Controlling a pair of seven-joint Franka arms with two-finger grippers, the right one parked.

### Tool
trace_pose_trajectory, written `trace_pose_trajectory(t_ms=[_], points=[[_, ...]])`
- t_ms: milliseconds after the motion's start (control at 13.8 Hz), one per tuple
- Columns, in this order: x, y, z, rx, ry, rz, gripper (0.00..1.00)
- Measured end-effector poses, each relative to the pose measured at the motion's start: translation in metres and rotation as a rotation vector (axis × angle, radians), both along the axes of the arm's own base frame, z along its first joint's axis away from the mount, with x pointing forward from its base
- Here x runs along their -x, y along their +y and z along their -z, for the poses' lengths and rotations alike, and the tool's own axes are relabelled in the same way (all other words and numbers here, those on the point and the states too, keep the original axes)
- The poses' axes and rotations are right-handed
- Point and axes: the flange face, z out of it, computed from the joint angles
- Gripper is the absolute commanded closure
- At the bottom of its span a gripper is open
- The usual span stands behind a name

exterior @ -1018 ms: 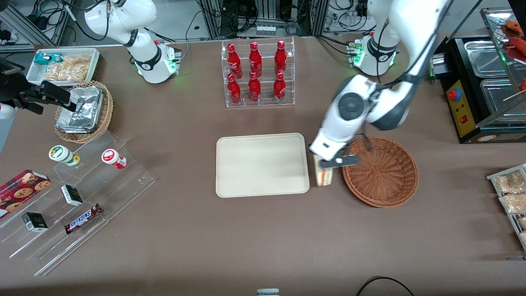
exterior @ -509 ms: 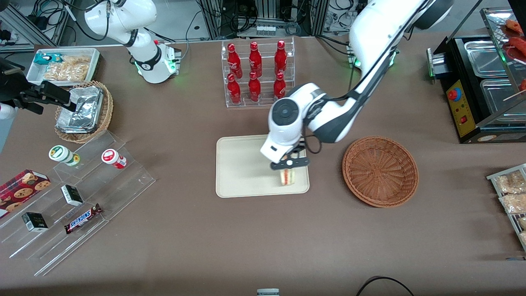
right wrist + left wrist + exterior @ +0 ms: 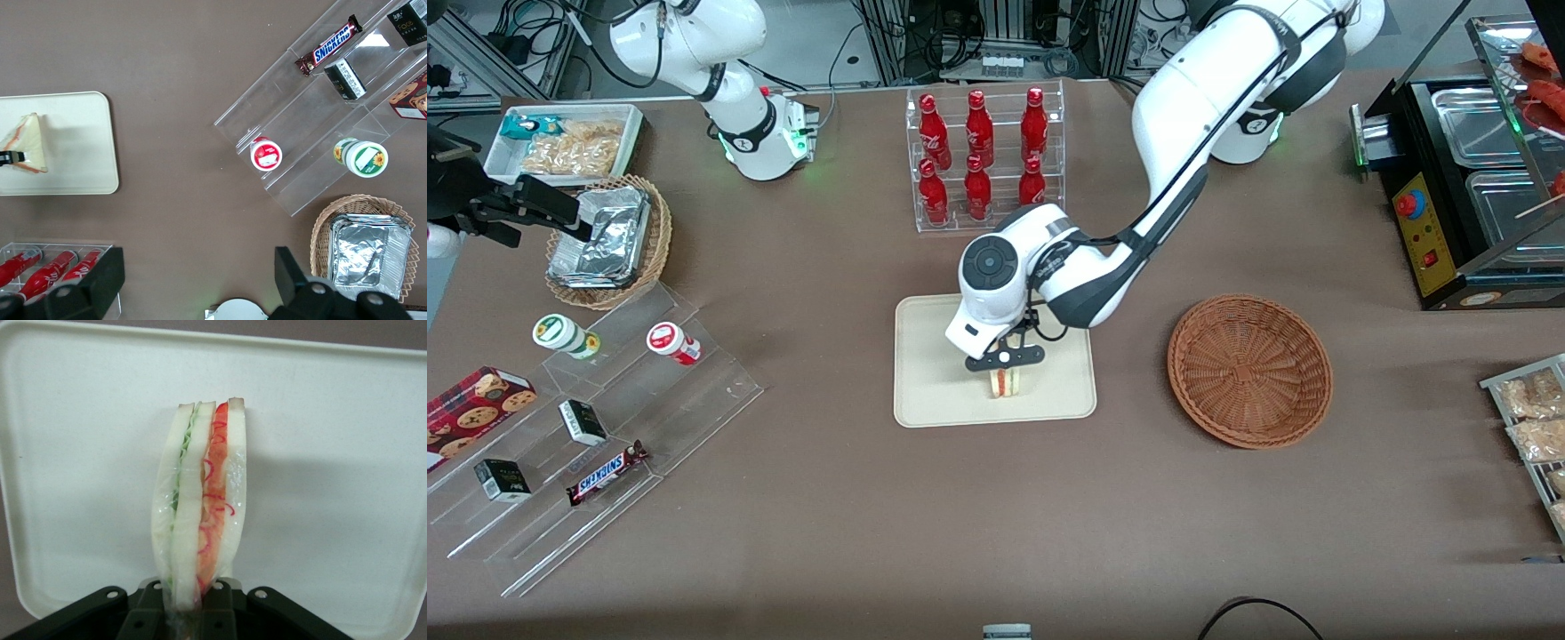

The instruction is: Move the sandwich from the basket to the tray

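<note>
gripper (image 3: 1006, 366) over tray (image 3: 934, 391), clamped on sandwich (image 3: 1005, 382) | sandwich upright between fingers, perhaps touching tray | basket (image 3: 1250, 369) well apart

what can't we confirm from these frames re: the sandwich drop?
- Contact between sandwich and tray: front view has the gripper over it; the left wrist view looks straight down, so resting or hovering is unclear.
- Sandwich's gripped end: left wrist view, covered by the gripper body.
- Sandwich in the right wrist view: partly cut off by the frame edge.
- Basket: plainly empty.
</note>
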Motion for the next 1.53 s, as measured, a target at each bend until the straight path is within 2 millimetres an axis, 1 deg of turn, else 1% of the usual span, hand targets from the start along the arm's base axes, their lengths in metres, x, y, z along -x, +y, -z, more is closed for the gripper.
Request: trace_pose_trajectory(t_ms=[73,145,218,436,655,727,800,945,1091,1164,1309,1455,1527], points=[[0.000,-0.001,0.003,0.001,0.002,0.000,0.75],[0.000,-0.001,0.005,0.001,0.003,-0.001,0.15],[-0.001,-0.001,0.005,0.002,0.003,-0.002,0.00],[-0.003,-0.001,0.002,0.007,-0.003,-0.003,0.00],[-0.010,-0.002,-0.010,0.022,-0.022,-0.012,0.00],[-0.014,-0.001,-0.020,0.030,-0.036,-0.015,0.00],[-0.017,0.000,-0.036,0.033,-0.050,-0.018,0.00],[-0.021,0.009,-0.076,0.014,-0.069,-0.025,0.00],[-0.030,0.031,-0.112,-0.015,-0.079,-0.049,0.00],[-0.034,0.042,-0.126,-0.029,-0.080,-0.058,0.00],[-0.042,0.067,-0.143,-0.076,-0.060,-0.084,0.00],[-0.051,0.103,-0.155,-0.143,0.002,-0.127,0.00],[-0.058,0.126,-0.163,-0.168,0.026,-0.142,0.00]])
